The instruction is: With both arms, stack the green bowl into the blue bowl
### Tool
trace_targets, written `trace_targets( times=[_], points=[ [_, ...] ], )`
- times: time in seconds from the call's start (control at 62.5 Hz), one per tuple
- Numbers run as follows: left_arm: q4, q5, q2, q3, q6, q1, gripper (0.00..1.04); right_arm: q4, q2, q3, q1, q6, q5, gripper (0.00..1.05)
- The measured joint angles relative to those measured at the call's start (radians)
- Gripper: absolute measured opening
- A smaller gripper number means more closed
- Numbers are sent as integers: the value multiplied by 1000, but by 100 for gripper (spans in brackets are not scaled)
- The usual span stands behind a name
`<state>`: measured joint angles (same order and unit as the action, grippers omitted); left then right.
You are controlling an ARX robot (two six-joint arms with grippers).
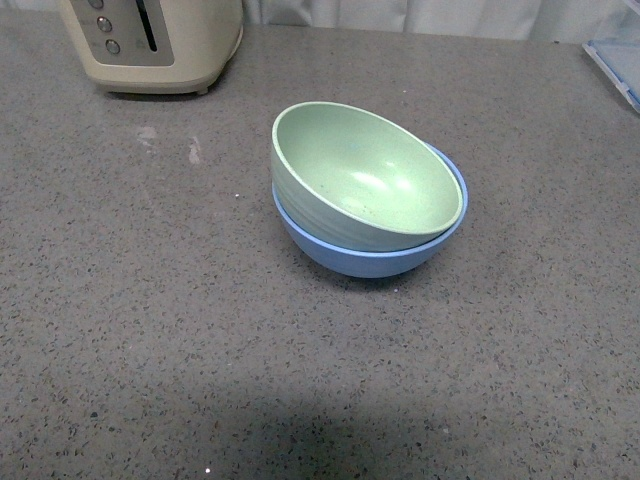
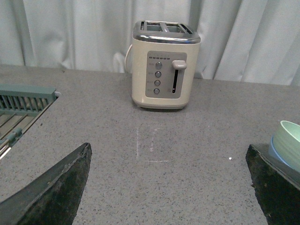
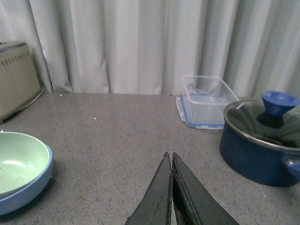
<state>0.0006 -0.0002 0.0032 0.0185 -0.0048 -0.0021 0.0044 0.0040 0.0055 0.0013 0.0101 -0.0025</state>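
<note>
I see the green bowl (image 1: 365, 178) sitting tilted inside the blue bowl (image 1: 370, 255), off to one side of both grippers. My left gripper (image 2: 168, 187) is spread wide and empty, its fingertips in view; my right gripper (image 3: 171, 187) is pressed closed on nothing. Neither arm shows in the front view.

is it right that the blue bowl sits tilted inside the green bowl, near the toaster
Not quite: it is the other way round. The front view shows the green bowl sitting tilted inside the blue bowl, near the toaster.
</note>
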Motion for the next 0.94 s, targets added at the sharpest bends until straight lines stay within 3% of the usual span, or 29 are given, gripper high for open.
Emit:
trace_targets(
  times=[0.208,0.512,0.944],
  points=[
    [0,0,0,0,0,0,98,-5,0,0,0,0,1,44],
    [0,0,0,0,0,0,98,-5,2,0,0,0,1,96],
    [0,0,0,0,0,0,98,-5,0,0,0,0,1,95]
  ],
)
